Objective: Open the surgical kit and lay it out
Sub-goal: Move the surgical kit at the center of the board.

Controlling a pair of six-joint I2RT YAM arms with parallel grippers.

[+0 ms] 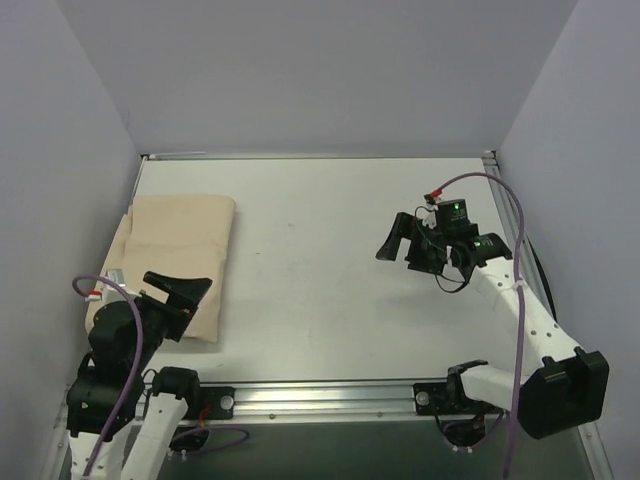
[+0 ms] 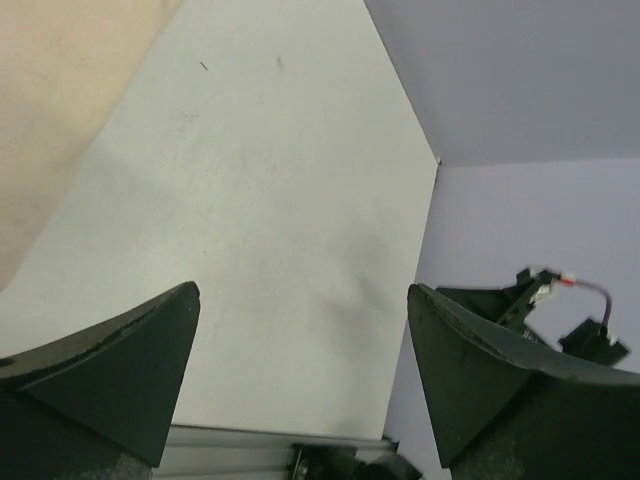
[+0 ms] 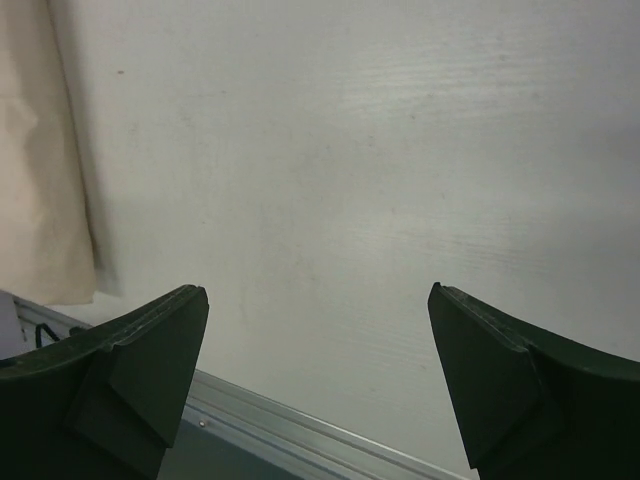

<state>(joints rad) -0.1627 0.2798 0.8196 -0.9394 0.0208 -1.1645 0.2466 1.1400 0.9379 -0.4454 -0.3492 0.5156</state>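
**Both grippers spread wide and holding nothing; kit bundle folded at the table's left**

The left gripper [image 1: 190, 300] stands with its two dark fingers far apart. In its wrist view [image 2: 303, 292] only bare white table [image 2: 270, 200] shows between them. From above, this gripper overlaps the near right corner of the beige cloth bundle [image 1: 180, 260]. In the wrist view the cloth [image 2: 60, 110] lies off to the upper left, clear of both fingertips, so the gripper hangs above the bundle's edge and does not grip it.

The right gripper [image 1: 398, 258] is also spread wide with nothing in it. It is held out over the right half of the table [image 1: 330, 280], well apart from the bundle and pointing towards it. Its wrist view [image 3: 318, 290] shows plain tabletop [image 3: 380, 150] between the fingers, with the cloth [image 3: 40, 170] along the left margin.

The surgical kit is a folded beige cloth wrap lying flat on the left side of the table, close to the left wall. Its right edge is straight and its top is smooth, and a lower layer sticks out a little along its left side. Only cloth can be seen.

An aluminium rail [image 1: 320, 397] runs along the near table edge, where both arm bases are bolted. A purple cable [image 1: 510, 210] loops over the right arm. Pale lavender walls [image 1: 320, 70] close in the table on three sides.
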